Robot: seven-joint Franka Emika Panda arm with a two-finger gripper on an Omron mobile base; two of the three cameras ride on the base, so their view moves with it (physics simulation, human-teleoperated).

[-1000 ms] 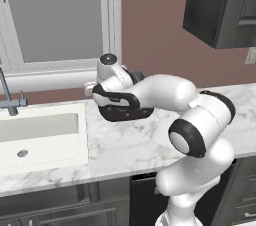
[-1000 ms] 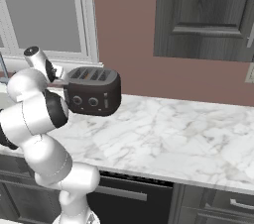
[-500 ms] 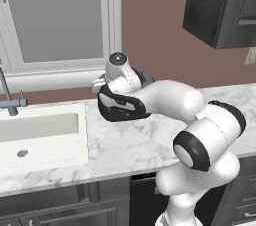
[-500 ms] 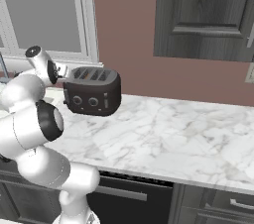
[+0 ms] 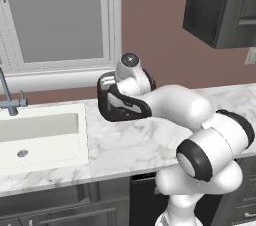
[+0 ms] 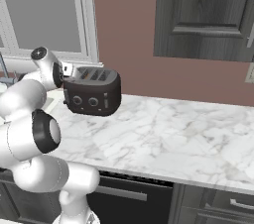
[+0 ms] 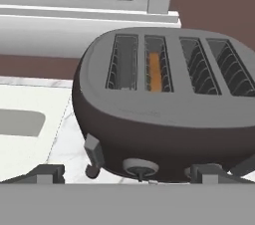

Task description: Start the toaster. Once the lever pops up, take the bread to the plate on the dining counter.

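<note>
The black toaster stands on the marble worktop, near the window wall. From the hand view I look down on the toaster and its four slots. The bread sits low in the second slot from the left as a thin orange-brown strip. A grey lever sticks out of the end nearest me, beside a round knob. My gripper is open and holds nothing, hovering just off that end, its fingertips spread wide. In the right base view the gripper is by the toaster's left end. Neither the plate nor the dining counter is in view.
A white sink with a grey faucet lies left of the toaster. A window runs behind it. Dark wall cabinets hang over the marble worktop, which stretches bare to the right.
The hand has moved a little to the right, toward the toaster's end, and the elbow has swung lower and forward. The jaws stayed open; the toaster has not moved.
</note>
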